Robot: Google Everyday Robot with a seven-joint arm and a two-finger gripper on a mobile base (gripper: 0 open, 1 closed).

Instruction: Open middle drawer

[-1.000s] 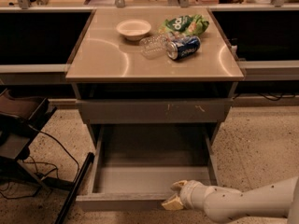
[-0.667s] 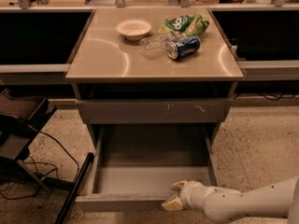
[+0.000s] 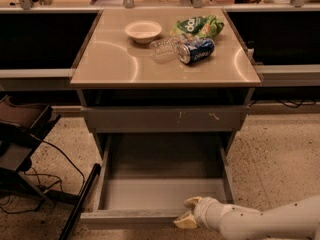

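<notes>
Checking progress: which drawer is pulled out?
The lower, unscratched middle drawer, its grey box exposed, with the gripper at its front edge; the scratched front above is pushed in.

Glossy tabletop, matt middle drawer, seemingly plastic hand at its front.

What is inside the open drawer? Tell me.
The middle drawer shows only its bare grey floor. The tool at its front rim hides a small patch there.
</notes>
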